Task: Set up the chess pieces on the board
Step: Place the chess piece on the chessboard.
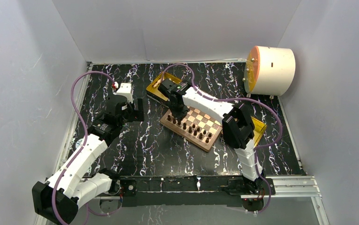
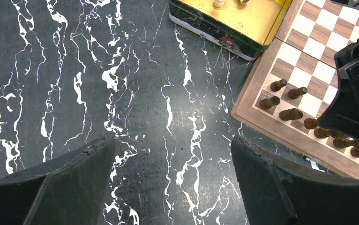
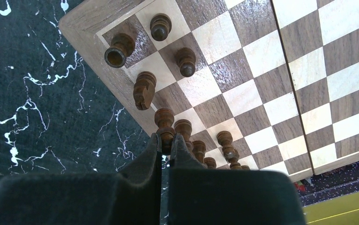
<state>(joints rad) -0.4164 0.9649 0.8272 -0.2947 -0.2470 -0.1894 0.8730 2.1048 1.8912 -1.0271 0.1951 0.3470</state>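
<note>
Right gripper, top view: the black two-finger right gripper (image 1: 178, 118) hung over the 9 o'clock end of the square wooden chessboard (image 1: 201, 144), which lay mid-table; its jaw state was hidden here.
Left gripper, top view: the left gripper (image 1: 137, 112) sat at 9 o'clock of the chessboard, apart from it.
Tray, top view: a shiny gold rectangular tray (image 1: 155, 88) lay at 11 o'clock, just beside the chessboard.
Left wrist view: fingers were spread wide over the black marbled table (image 2: 121, 70), holding nothing. A pale cream piece (image 2: 219, 3) showed in the tray at 12 o'clock, too small to make out from above.
Right wrist view: fingers were pressed together, tips against a dark brown wooden piece (image 3: 164, 119) in the edge row. Whether it was nipped could not be told. A dark rook (image 3: 118, 50) stood at 11 o'clock.
Handling: pieces looked light, stiff, smooth and easily toppled. Best taken at the narrow upper stem, approached from above.
</note>
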